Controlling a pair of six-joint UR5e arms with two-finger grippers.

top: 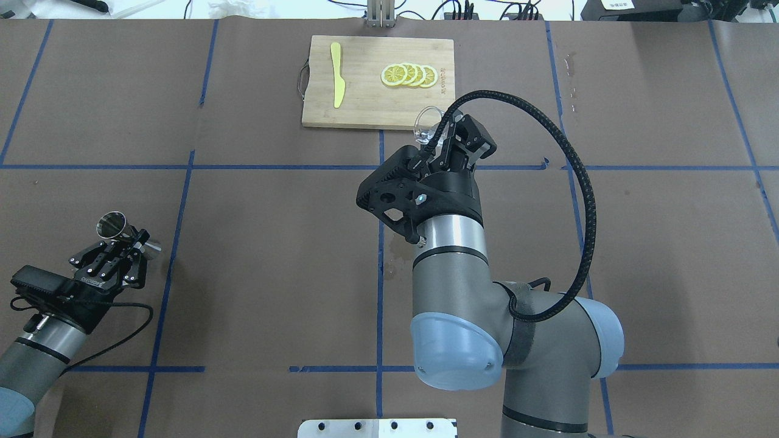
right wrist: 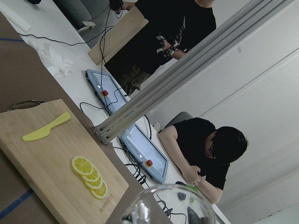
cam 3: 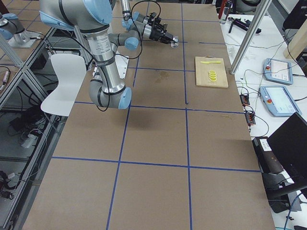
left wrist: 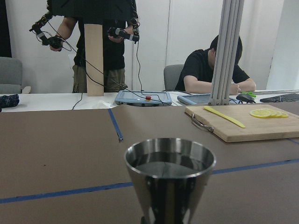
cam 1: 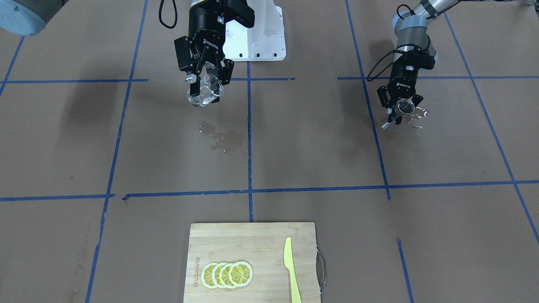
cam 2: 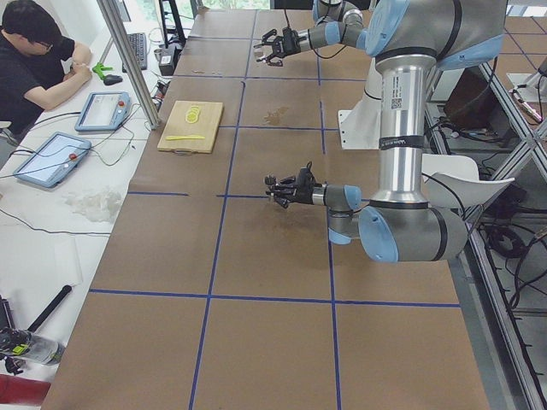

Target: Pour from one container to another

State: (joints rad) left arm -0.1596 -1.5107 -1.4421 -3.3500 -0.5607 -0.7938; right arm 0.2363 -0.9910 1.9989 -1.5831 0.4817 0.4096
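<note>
My left gripper [top: 123,241] is shut on a small steel cup [top: 112,224] low over the table's left side. In the left wrist view the steel cup [left wrist: 169,179] fills the bottom centre, rim up, with a dark shine inside. My right gripper [top: 447,139] is raised over the table's middle and shut on a clear glass cup [top: 428,121]. From the front the glass cup [cam 1: 207,91] is tilted, its mouth turned up and to the right. The two cups are far apart. Only the glass rim [right wrist: 168,201] shows in the right wrist view.
A wet spill [cam 1: 223,137] darkens the paper below the glass cup, and small puddles [cam 1: 419,117] lie beside the steel cup. At the far edge a wooden cutting board [top: 365,103] carries lemon slices [top: 409,75] and a yellow knife [top: 336,83]. One operator sits and another stands beyond it.
</note>
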